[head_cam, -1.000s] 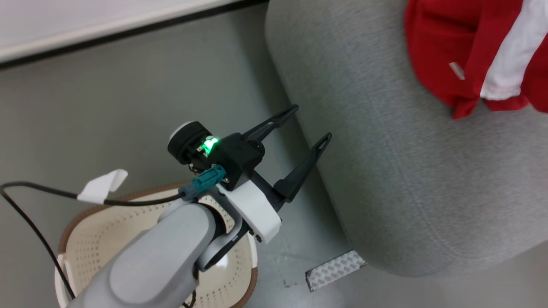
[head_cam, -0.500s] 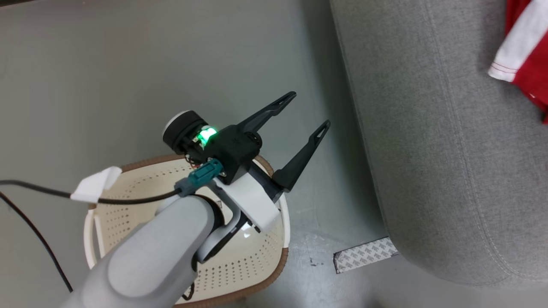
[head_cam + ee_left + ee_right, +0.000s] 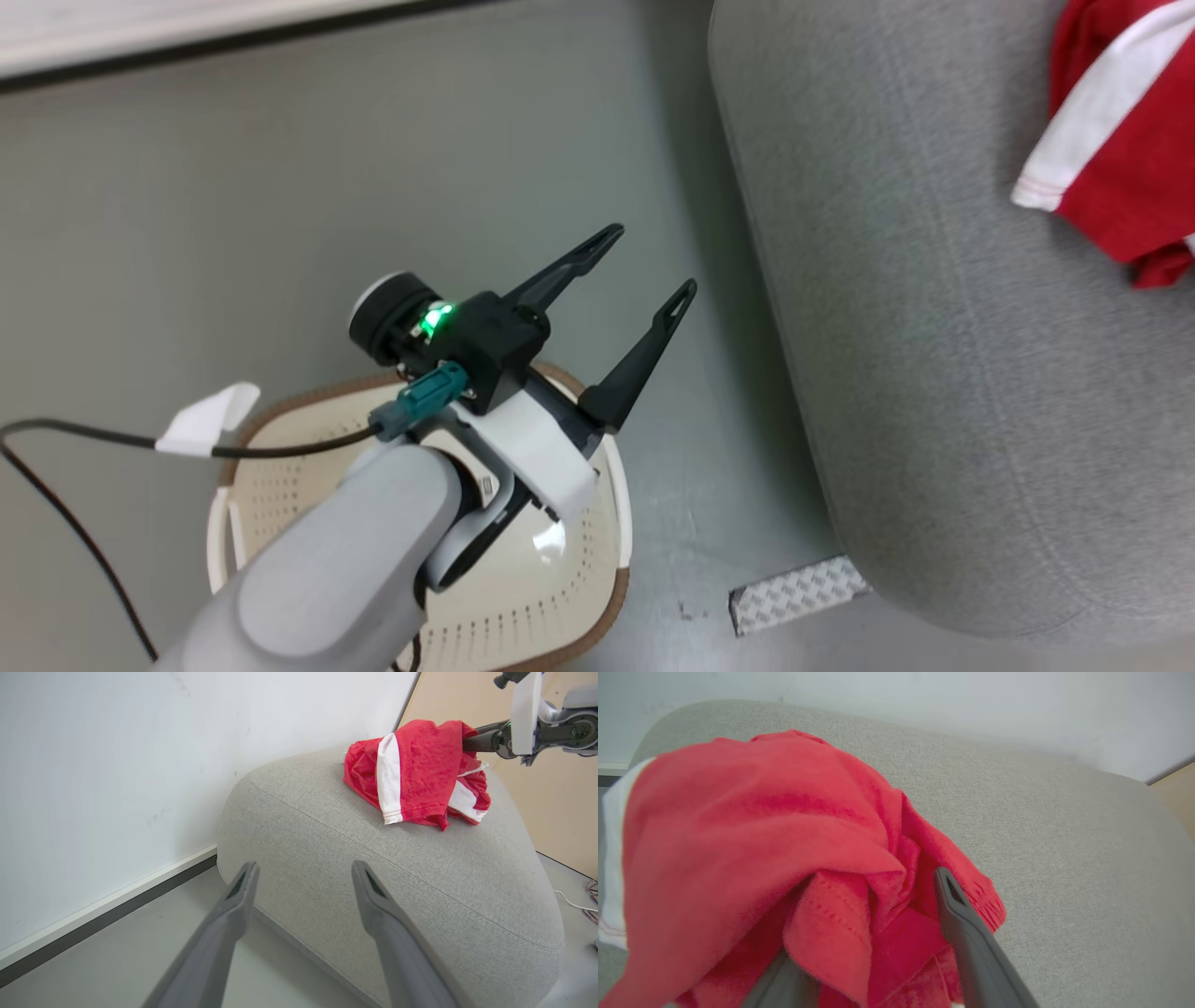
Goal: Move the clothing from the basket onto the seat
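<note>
While clothing (image 3: 420,772) lies bunched on seat (image 3: 373,882) | long axis unclear

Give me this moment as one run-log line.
left gripper: open, empty, near basket | right gripper: open, clothing between jaws | clothing: on seat | basket: on floor beside seat

Soft, creased red-and-white clothing (image 3: 738,826) draped across matt dark plastic fingers (image 3: 971,942) of the right pincer (image 3: 873,928). Ahead of the left pincer (image 3: 651,257), coarse woven grey upholstery on the seat (image 3: 934,373). Under that pincer, smooth perforated cream plastic basket (image 3: 271,485); smooth, faintly shiny floor (image 3: 280,205).
</note>
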